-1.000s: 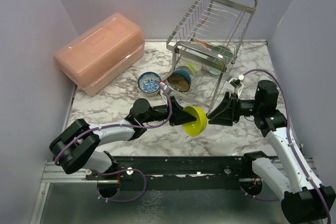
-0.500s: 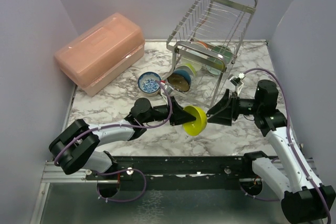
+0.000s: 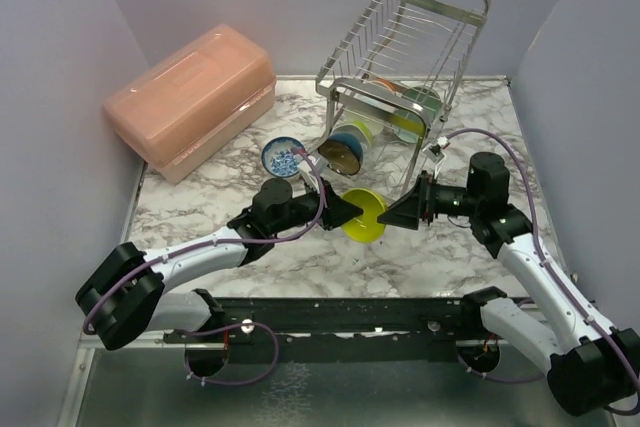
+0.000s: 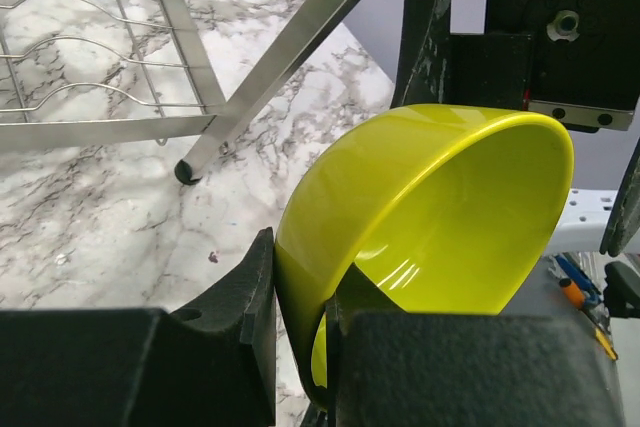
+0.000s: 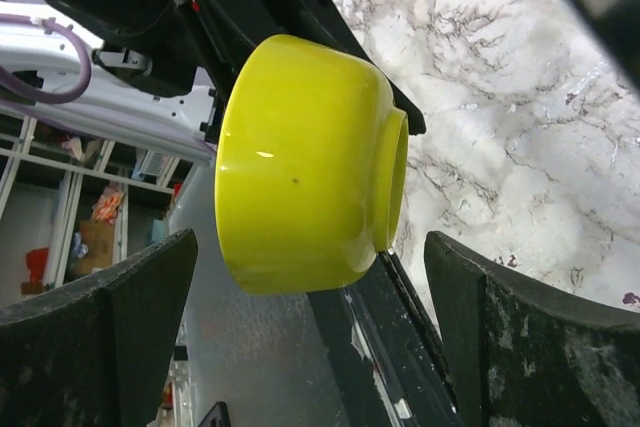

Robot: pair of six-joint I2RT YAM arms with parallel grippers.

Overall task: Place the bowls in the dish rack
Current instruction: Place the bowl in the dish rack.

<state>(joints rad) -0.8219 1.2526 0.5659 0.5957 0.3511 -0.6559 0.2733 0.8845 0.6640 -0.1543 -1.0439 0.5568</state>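
The left gripper is nearly closed on the rim of the lime bowl, one finger inside the wall and one outside. The bowl hangs tilted above the table, just in front of the dish rack. Its outer wall and foot are turned toward the right gripper, whose jaws stand wide apart on either side of the bowl without touching it. This looks like a hand-off to the arm nearer the rack, where other bowls already stand on edge in the lower tier. A blue-and-white bowl sits on the table beside it. The lime bowl is small, round and glossy, an even yellow-green with a short foot ring, bright highlights inside and one tiny dark speck on its outer wall.
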